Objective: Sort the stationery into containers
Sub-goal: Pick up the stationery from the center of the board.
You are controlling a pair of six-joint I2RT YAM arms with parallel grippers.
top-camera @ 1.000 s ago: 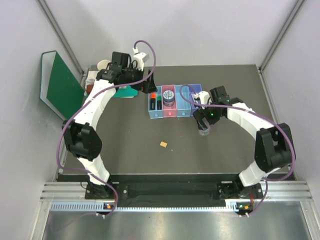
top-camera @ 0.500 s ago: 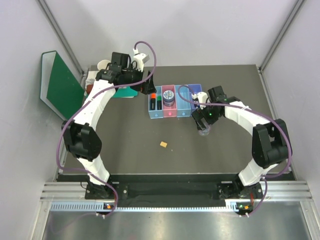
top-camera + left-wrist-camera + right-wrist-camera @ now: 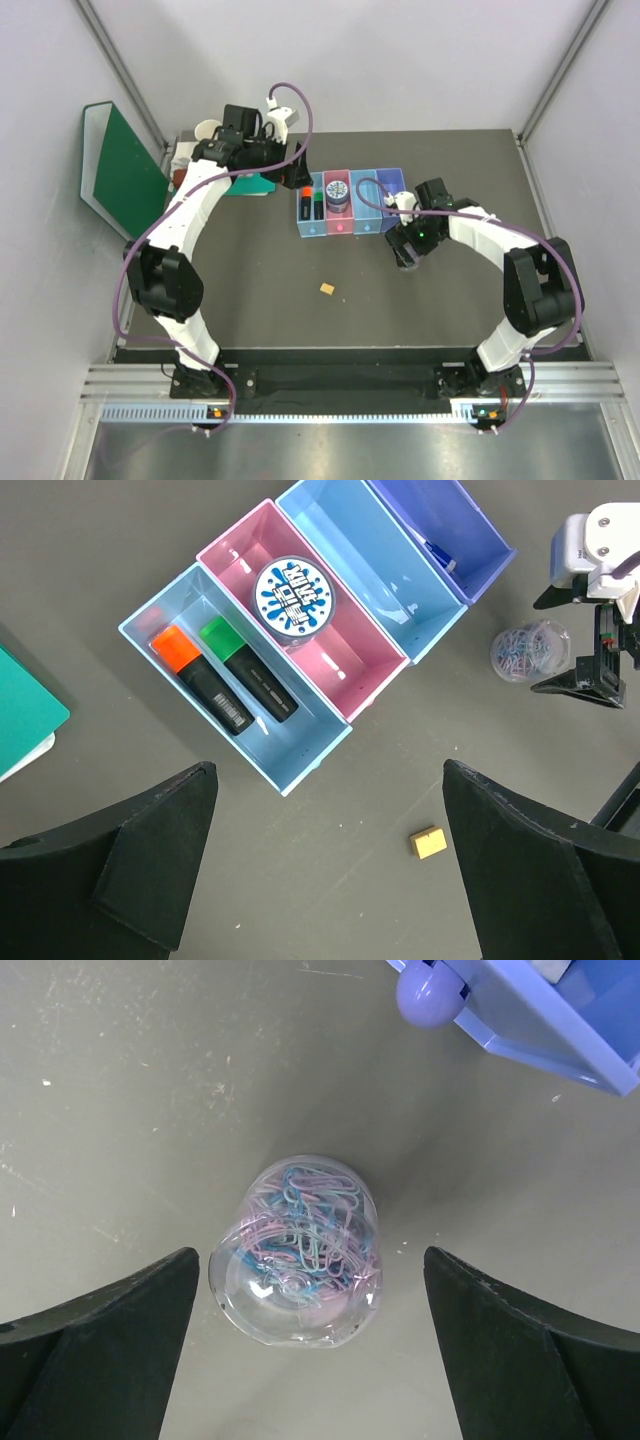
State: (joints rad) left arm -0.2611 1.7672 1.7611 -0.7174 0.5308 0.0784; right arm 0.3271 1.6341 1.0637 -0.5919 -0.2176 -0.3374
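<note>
The four joined bins (image 3: 350,205) stand at the table's back middle. In the left wrist view the light blue bin (image 3: 300,765) holds an orange-capped highlighter (image 3: 200,680) and a green-capped highlighter (image 3: 245,667). The pink bin (image 3: 360,665) holds the blue-patterned tin (image 3: 293,600). The blue bin (image 3: 380,570) looks empty. My right gripper (image 3: 310,1360) is open, its jaws on either side of the clear tub (image 3: 295,1250) of coloured paper clips, apart from it. A tan block (image 3: 327,288) lies alone. My left gripper (image 3: 330,880) is open and empty above the bins. No white pens show.
A green folder (image 3: 125,170) leans at the far left, with a paper cup (image 3: 207,130) and a teal sheet (image 3: 255,183) near it. The purple bin's corner (image 3: 540,1010) lies just beyond the tub. White walls enclose the table on three sides.
My right gripper has moved slightly lower, and now covers the clear tub in the top view. The left arm has not moved.
</note>
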